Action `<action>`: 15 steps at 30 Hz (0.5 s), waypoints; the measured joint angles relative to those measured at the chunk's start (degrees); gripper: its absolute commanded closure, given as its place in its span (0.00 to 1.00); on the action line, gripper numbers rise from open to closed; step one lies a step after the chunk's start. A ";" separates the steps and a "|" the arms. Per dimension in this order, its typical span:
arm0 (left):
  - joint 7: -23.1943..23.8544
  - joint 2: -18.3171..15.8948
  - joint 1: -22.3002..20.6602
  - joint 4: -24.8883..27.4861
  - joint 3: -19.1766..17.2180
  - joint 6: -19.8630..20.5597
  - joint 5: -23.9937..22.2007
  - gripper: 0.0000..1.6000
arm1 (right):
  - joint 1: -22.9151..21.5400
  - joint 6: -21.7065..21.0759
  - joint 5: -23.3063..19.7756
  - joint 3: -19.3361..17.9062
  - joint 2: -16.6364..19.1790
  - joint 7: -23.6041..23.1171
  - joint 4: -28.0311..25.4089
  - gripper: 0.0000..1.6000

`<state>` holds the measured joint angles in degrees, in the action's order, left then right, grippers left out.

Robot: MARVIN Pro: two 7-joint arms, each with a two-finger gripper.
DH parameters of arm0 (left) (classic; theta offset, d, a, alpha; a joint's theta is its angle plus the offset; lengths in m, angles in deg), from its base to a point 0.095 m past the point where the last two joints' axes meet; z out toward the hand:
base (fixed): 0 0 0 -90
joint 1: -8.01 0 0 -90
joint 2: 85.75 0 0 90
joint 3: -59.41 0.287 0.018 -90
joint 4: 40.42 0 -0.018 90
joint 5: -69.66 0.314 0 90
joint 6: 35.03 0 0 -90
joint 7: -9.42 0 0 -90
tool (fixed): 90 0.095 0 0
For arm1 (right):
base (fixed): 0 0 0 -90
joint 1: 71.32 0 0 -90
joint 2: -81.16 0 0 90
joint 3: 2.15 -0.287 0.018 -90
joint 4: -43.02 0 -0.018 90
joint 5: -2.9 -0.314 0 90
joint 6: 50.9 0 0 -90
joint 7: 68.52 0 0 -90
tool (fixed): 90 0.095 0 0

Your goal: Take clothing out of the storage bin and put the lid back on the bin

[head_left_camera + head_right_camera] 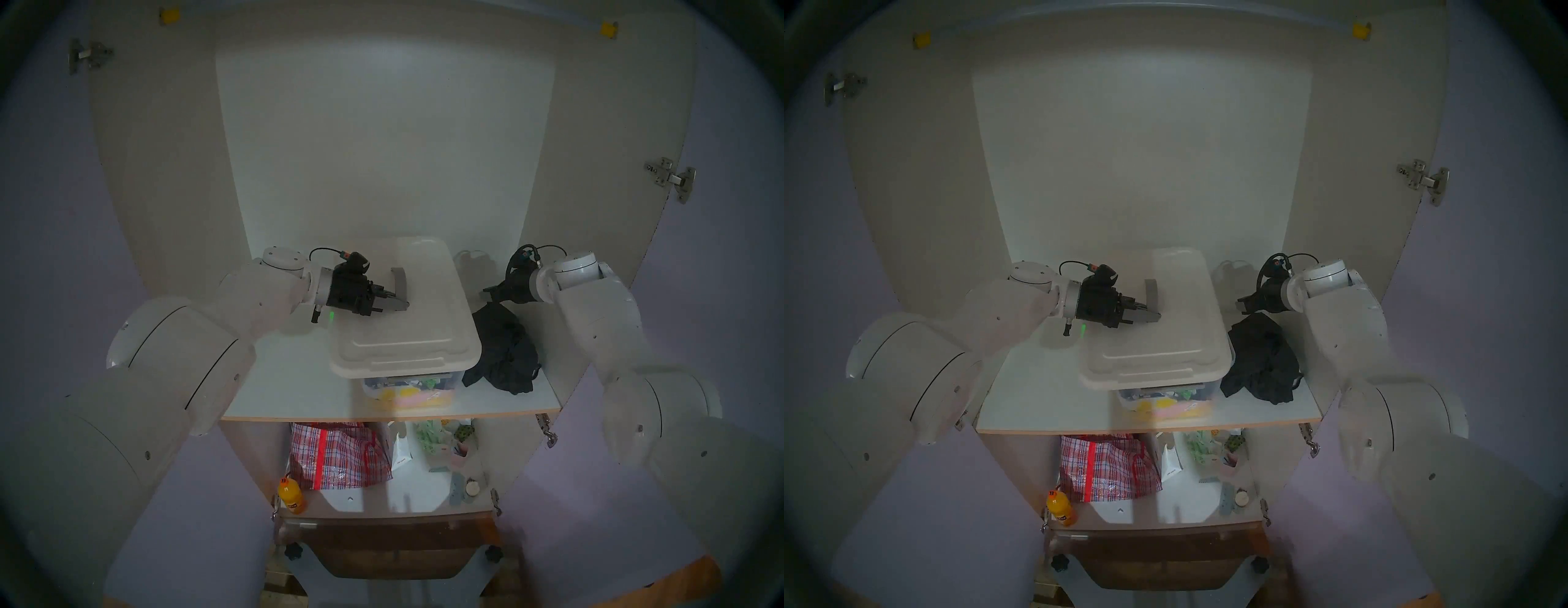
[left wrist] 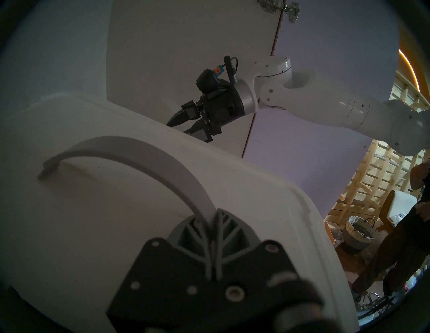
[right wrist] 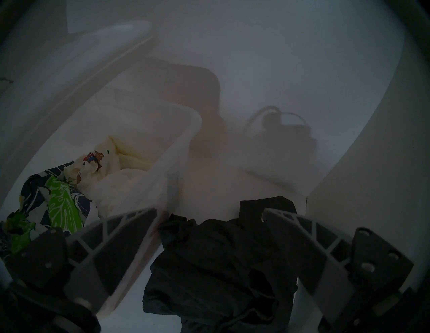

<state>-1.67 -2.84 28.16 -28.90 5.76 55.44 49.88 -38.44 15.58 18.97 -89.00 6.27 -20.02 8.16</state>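
Note:
The milky-white lid (image 1: pixel 424 314) hangs tilted over the storage bin (image 1: pixel 407 388), shifted toward my left. My left gripper (image 1: pixel 401 303) is shut on the lid's grey strap handle (image 2: pixel 130 148). In the right wrist view the bin's rim (image 3: pixel 181 139) shows uncovered, with navy leaf-print cloth (image 3: pixel 58 204) and pale fabrics inside. The black clothing (image 1: pixel 502 352) lies crumpled on the shelf against the bin's right side. My right gripper (image 1: pixel 488 293) is open just above the clothing's far end, with nothing between its fingers (image 3: pixel 130 232).
The white shelf (image 1: pixel 288 382) is boxed in by the cabinet's back and side walls. On the lower shelf are a red plaid bag (image 1: pixel 339 454), an orange bottle (image 1: pixel 292 494) and small items. A person (image 2: pixel 407 232) stands outside the cabinet to the right.

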 measured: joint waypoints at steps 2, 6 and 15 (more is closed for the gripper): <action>-0.48 0.37 -0.22 -0.24 0.24 0.11 0.39 1.00 | 0.00 0.00 0.01 0.00 0.00 0.00 0.01 0.00; -3.12 1.13 -0.61 -0.78 0.29 0.13 1.12 1.00 | 0.00 0.00 0.02 -0.01 -0.01 0.00 0.04 0.00; -16.43 2.43 -0.18 -1.40 0.93 -1.58 2.63 1.00 | 0.00 0.00 0.04 -0.01 -0.03 0.01 0.08 0.00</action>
<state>-18.10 -0.40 27.97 -30.30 6.69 53.87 52.51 -38.44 15.57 19.01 -89.01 6.25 -20.00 8.24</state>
